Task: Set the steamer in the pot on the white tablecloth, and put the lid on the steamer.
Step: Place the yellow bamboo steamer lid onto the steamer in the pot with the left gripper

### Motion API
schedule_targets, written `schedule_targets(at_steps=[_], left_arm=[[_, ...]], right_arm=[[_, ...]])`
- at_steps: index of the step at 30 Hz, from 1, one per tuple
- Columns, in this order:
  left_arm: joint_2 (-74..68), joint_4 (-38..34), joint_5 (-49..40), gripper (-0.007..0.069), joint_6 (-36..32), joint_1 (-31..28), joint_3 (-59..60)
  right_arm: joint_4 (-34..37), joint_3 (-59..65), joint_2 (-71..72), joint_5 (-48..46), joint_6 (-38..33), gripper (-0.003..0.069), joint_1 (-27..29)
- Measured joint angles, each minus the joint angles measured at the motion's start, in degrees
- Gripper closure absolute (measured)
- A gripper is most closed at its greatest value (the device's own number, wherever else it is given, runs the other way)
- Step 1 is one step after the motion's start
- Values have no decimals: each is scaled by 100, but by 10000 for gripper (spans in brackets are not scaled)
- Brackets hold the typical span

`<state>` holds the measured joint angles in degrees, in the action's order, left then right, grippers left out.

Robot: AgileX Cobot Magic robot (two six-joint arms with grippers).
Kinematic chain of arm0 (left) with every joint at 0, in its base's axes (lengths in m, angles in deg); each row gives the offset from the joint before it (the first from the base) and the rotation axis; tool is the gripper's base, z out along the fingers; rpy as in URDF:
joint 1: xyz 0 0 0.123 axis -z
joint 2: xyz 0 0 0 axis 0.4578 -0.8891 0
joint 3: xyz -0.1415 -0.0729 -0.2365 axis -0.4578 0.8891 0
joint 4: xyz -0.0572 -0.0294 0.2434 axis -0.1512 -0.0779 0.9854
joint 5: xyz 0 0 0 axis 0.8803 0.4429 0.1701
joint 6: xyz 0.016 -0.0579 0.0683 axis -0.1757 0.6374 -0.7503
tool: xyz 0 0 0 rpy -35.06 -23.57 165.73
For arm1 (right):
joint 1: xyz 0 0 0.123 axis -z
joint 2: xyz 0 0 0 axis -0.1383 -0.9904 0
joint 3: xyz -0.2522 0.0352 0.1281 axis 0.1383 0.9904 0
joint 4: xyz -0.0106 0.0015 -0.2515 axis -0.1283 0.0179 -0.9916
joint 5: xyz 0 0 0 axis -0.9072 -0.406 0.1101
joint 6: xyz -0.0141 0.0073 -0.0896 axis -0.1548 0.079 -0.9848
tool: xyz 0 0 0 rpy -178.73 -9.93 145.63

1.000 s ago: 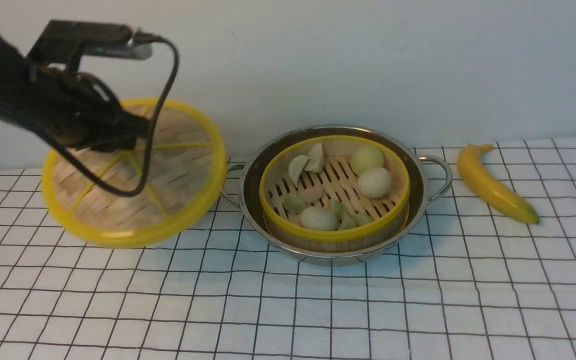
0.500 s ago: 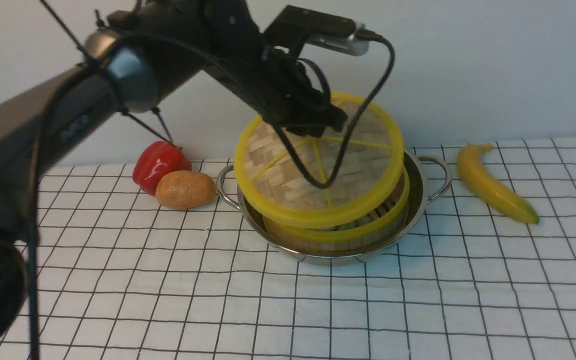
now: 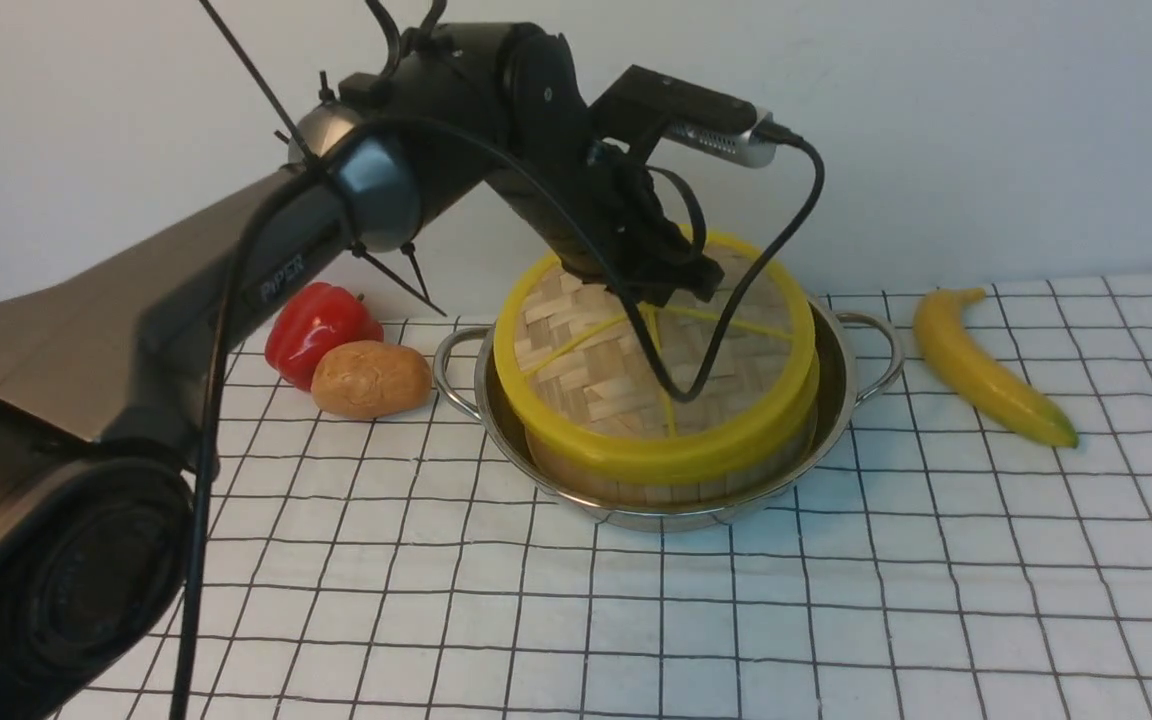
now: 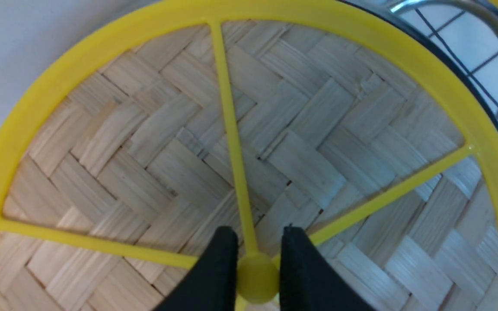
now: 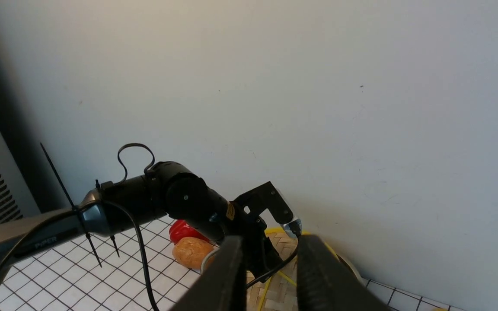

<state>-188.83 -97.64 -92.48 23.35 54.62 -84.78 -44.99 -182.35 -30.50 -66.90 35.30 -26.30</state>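
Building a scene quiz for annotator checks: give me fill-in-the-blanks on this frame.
1. The left pincer is shut on the centre knob of the ____.
2. The steamer sits inside the ____.
3. To the robot's right of the steamer, on the white tablecloth, lies a yellow ____.
4. The right pincer is ____ and holds nothing.
Missing words: lid; pot; banana; open.

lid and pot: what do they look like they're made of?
lid: the panel is pale matte strips woven in a herringbone pattern, likely bamboo. Its rim and spokes are a smooth, uniform yellow, probably plastic.
pot: bright, mirror-like metal with bent-rod loop handles. It looks like polished stainless steel.
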Motion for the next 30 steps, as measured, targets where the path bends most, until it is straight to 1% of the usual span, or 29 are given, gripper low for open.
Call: schedule_targets(at_steps=[13,19,30], left_arm=[[-170,-19,176,511,0,0,-5],[-172,-19,441,511,0,0,-5],[-330,-149,416,511,0,0,-30]], right_arm=[[0,0,0,0,77,459,0],[0,0,0,0,77,458,0],[17,0,0,0,77,450,0]])
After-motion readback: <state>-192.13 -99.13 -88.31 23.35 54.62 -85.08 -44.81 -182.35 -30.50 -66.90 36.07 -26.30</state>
